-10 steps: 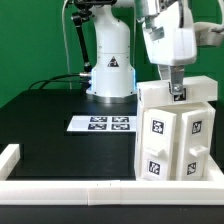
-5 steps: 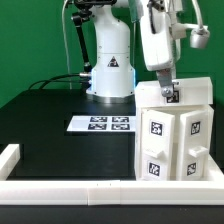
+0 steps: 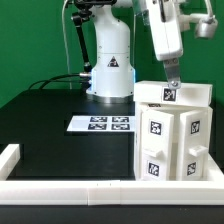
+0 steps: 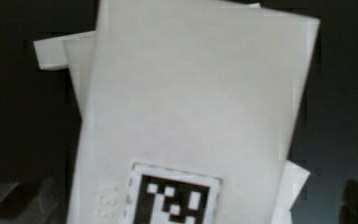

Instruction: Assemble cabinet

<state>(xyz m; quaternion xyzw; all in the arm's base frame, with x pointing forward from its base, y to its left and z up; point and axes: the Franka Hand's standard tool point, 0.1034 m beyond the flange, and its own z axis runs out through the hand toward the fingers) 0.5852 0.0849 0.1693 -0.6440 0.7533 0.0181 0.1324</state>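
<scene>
- Cabinet (image 3: 174, 132) stands upright on the black worktop (image 3: 45, 112), at the exterior view's right, close behind the white border rail (image 3: 100, 188).
- Body looks mostly built: front blocks seated, tags facing out, a tagged top panel lying across it.
- Gripper (image 3: 173, 84) hangs just above that top panel, near its front edge; cannot tell if it touches.
- Jaws: nothing seen between them, and spread wide open.
- Wrist view: filled by the cabinet's white top with one tag.
- Marker board (image 3: 101, 124) flat at mid-worktop, apart from cabinet.
- Judgement: late stage; whether the top is fully seated is unclear.
</scene>
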